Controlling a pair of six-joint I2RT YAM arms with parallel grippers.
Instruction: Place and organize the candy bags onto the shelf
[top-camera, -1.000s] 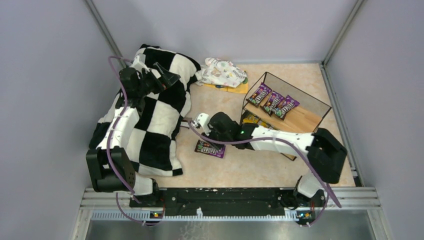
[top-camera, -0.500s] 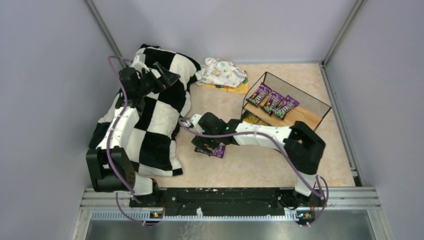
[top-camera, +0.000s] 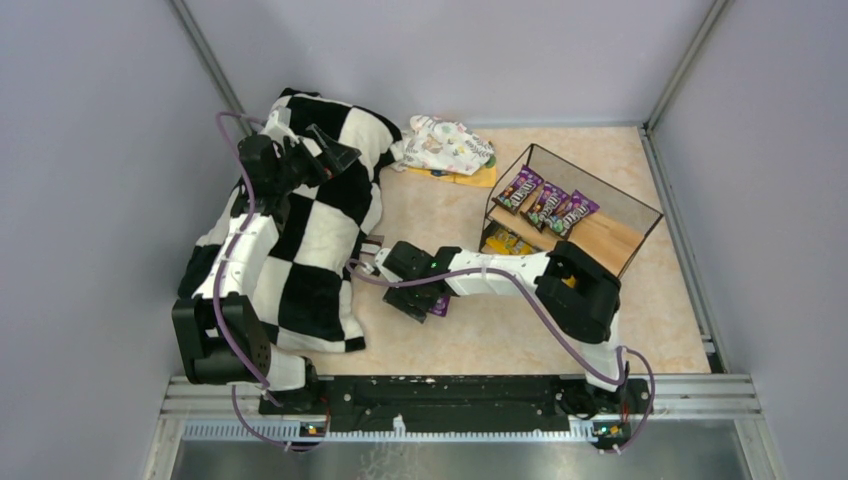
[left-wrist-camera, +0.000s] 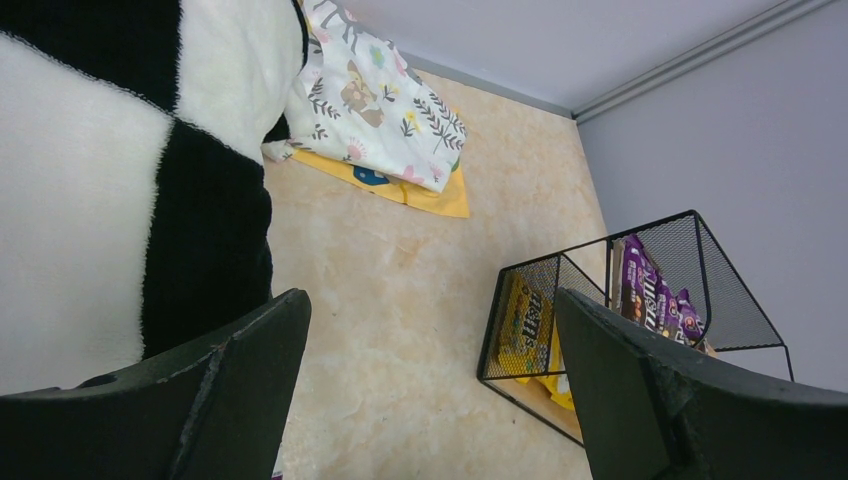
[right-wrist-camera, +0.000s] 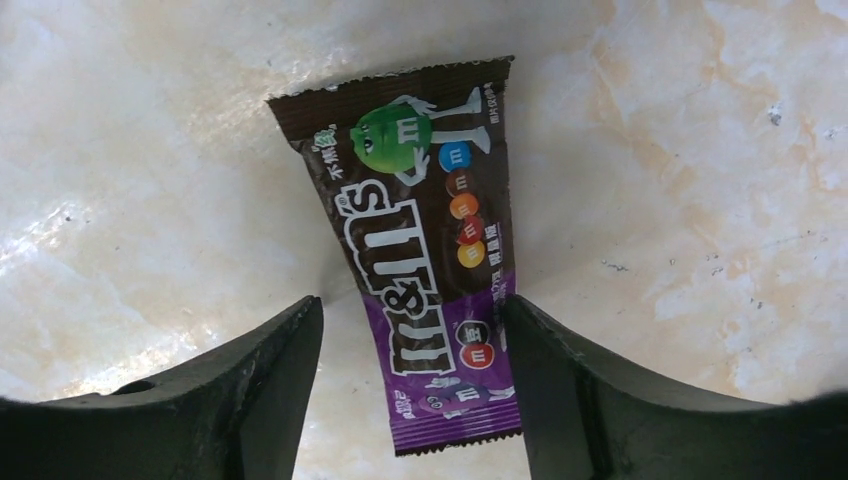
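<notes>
A purple and brown candy bag (right-wrist-camera: 430, 250) lies flat on the table. My right gripper (right-wrist-camera: 410, 390) is open just above it, one finger on each side of its purple end; from above, the gripper (top-camera: 412, 298) covers most of the bag (top-camera: 440, 305). The shelf (top-camera: 570, 215) stands at the right with three purple bags (top-camera: 545, 203) on its upper board and yellow bags (top-camera: 505, 240) on the lower one. The left wrist view shows the shelf (left-wrist-camera: 640, 320) with a yellow bag (left-wrist-camera: 525, 320) and purple bags (left-wrist-camera: 650, 290). My left gripper (top-camera: 325, 160) is open and empty over the blanket.
A black-and-white checkered blanket (top-camera: 300, 230) covers the table's left side. A white floral cloth bundle (top-camera: 445, 143) lies on a flat yellow sheet (top-camera: 470, 178) at the back. Grey walls enclose the table.
My right arm has moved down, bringing its open gripper onto the purple bag on the table. The left arm has not moved.
</notes>
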